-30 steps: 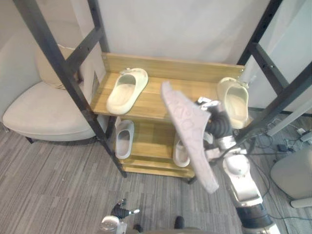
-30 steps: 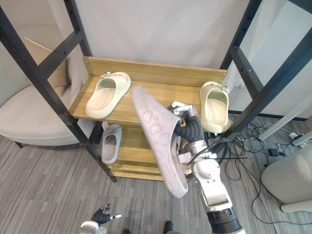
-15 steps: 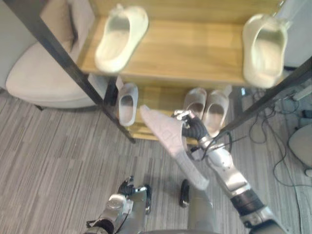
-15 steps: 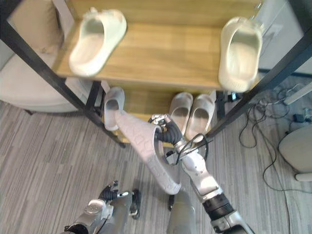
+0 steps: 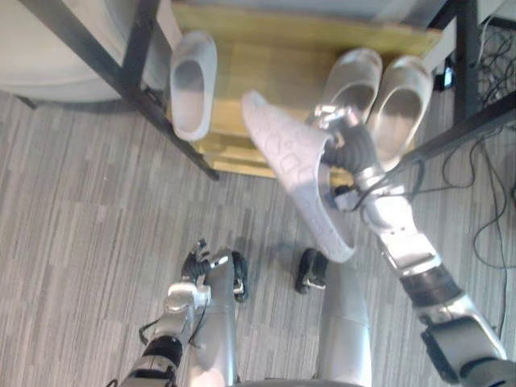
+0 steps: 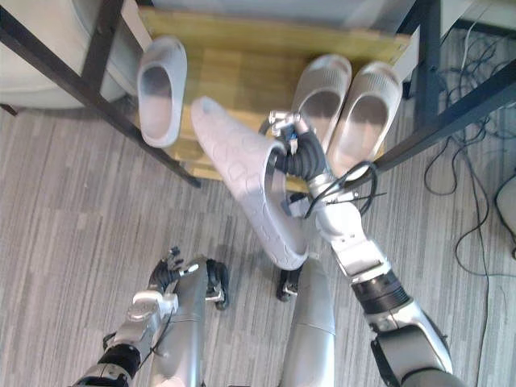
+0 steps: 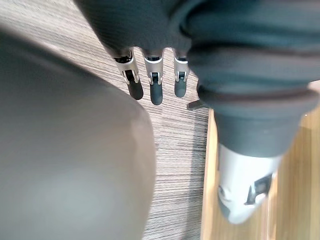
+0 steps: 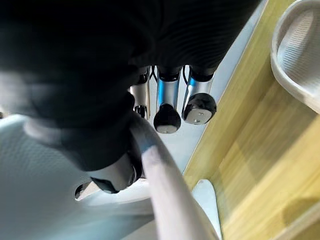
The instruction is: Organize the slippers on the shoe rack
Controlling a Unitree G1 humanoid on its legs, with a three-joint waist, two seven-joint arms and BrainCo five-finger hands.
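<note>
shoe rack (image 5: pixel 266 60): the lower wooden shelf lies ahead of the robot, past the black frame posts (image 5: pixel 97 60).
held slipper (image 5: pixel 294 173): in the air over the shelf's front edge, in the right hand. Sole faces the camera. Long axis runs diagonally, one end out over the shelf, the other back toward the robot above the floor (image 5: pixel 81 226).
paired slippers (image 5: pixel 379 93): side by side and touching, on the right of the shelf, just beyond the right hand.
lone slipper (image 5: pixel 192 85): on the left of the shelf, well apart from the pair, pointing front to back.
free slot: bare wood between the lone slipper and the pair. The held slipper's far end already sits over it.
right hand (image 5: pixel 348 145): fingers (image 8: pixel 167 117) and thumb curled round the slipper's side edge, clamping it. It is the nearer hand.
left hand (image 5: pixel 197 262): low beside the robot, far from the rack, fingers loose and holding nothing.
next move, my read: turn the slipper sole down, swing its long axis front to back, then set it next to the lone slipper.
</note>
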